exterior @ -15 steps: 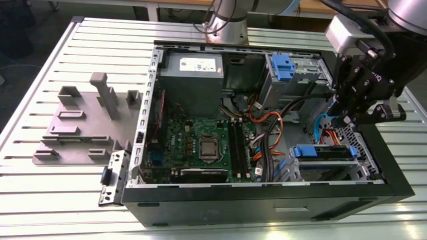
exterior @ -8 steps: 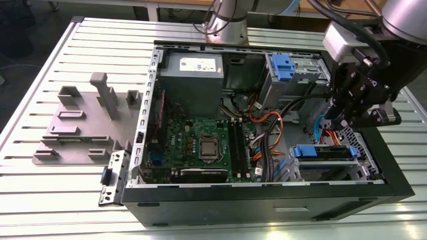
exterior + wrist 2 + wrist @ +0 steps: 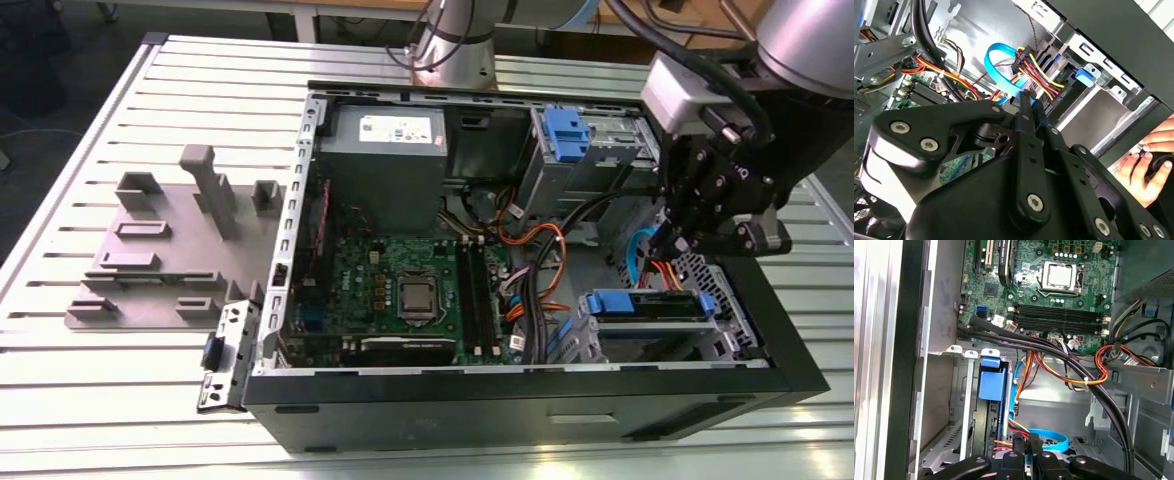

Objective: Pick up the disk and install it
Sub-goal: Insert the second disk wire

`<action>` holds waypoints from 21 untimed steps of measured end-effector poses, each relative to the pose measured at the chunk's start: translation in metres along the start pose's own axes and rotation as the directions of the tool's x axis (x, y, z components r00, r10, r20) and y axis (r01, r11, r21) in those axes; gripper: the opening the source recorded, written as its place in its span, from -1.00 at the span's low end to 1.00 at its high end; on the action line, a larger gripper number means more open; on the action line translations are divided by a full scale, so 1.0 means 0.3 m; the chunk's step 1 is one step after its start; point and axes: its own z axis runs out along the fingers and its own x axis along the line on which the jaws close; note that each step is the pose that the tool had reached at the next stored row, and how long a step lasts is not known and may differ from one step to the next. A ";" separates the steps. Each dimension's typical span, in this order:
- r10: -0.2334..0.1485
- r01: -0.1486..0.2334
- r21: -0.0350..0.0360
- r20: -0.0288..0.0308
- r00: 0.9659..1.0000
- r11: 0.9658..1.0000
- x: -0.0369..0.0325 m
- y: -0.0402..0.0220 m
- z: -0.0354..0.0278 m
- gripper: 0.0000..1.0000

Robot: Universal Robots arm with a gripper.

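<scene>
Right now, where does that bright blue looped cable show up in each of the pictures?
Exterior view: the blue cable is inside the computer case, toward the exterior view's right.
Second wrist view: it loops beside red and yellow wires.
First wrist view: it curls beyond the blue tab.
Shared landmark: the drive bay's blue tab.

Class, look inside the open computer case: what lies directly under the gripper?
Under the gripper hang a looped blue cable and red-yellow wires, beside a blue-tabbed drive bay. The gripper covers whatever lies deeper.
</scene>
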 end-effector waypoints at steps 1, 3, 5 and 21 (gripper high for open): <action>-0.001 0.001 0.000 0.000 1.000 1.000 0.000 0.000 0.001 -0.68; -0.003 0.003 0.000 0.000 1.000 1.000 0.000 0.000 0.002 -0.68; -0.004 0.004 0.000 0.000 1.000 1.000 0.001 0.000 0.003 -0.68; -0.017 0.018 0.044 -0.003 1.000 0.999 0.011 0.047 0.009 -0.68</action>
